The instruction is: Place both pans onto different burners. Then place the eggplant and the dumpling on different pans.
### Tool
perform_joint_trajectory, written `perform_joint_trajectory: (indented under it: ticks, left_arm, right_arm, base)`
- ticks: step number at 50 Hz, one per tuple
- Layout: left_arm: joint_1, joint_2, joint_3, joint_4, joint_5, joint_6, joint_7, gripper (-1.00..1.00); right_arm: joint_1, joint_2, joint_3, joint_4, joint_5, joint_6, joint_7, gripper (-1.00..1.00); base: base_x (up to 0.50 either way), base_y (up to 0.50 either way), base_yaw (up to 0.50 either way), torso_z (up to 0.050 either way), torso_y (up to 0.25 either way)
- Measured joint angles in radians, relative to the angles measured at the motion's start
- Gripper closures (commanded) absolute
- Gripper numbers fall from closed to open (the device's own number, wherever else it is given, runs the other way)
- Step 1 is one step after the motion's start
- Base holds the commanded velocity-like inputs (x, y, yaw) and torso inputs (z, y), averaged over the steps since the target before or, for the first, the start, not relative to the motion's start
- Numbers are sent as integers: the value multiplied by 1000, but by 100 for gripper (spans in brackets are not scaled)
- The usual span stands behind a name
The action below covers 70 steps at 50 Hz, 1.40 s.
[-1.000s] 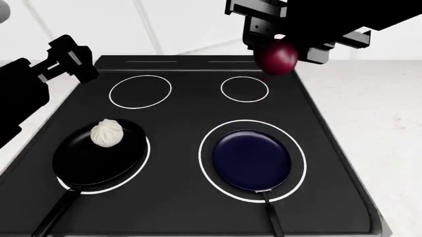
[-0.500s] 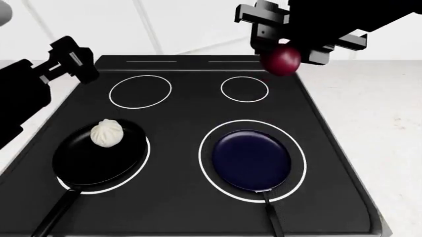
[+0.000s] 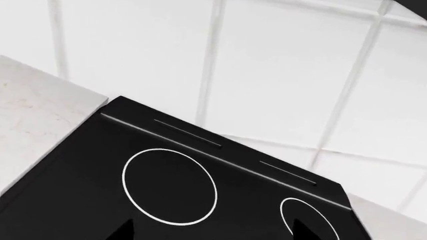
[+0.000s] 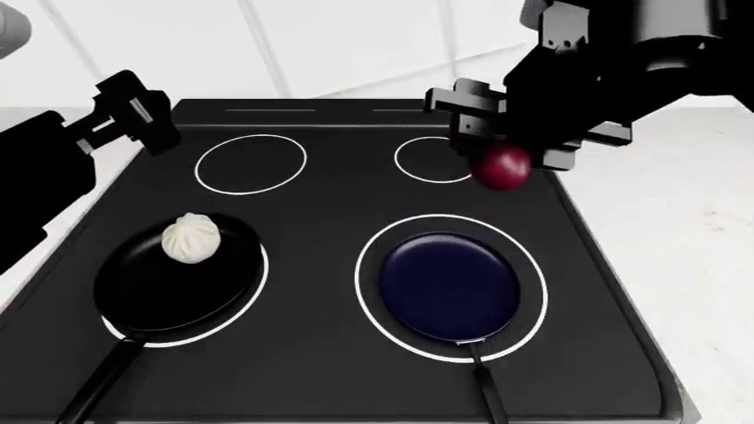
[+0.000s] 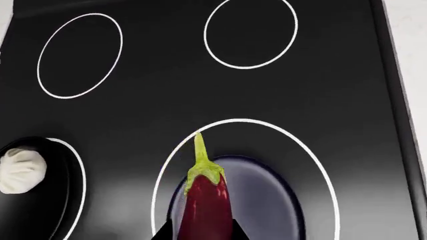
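Right gripper (image 4: pixel 509 148) has dropped lower and nearer since a second ago, clamped on eggplant (image 4: pixel 502 166) above cooktop (image 4: pixel 318 203) | blue pan (image 4: pixel 449 287) on burner just below, bare | dumpling (image 4: pixel 190 238) in black pan (image 4: pixel 177 281), done | left gripper (image 4: pixel 127 113) idle, spread unclear | left: set eggplant in blue pan.

A white tiled wall (image 3: pixel 280 75) with grey grout rises behind a pale speckled stone counter (image 4: pixel 683 221)
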Motion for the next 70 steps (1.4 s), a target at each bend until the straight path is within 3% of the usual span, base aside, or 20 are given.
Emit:
perform_joint_trajectory:
  ticks: [70]
  left_arm:
    - [12,3,15,-8,0,3,7,-100]
  right_arm:
    - [-196,-60,-28,-9,-97,-20,-94,100]
  base:
    - [0,0,0,0,0]
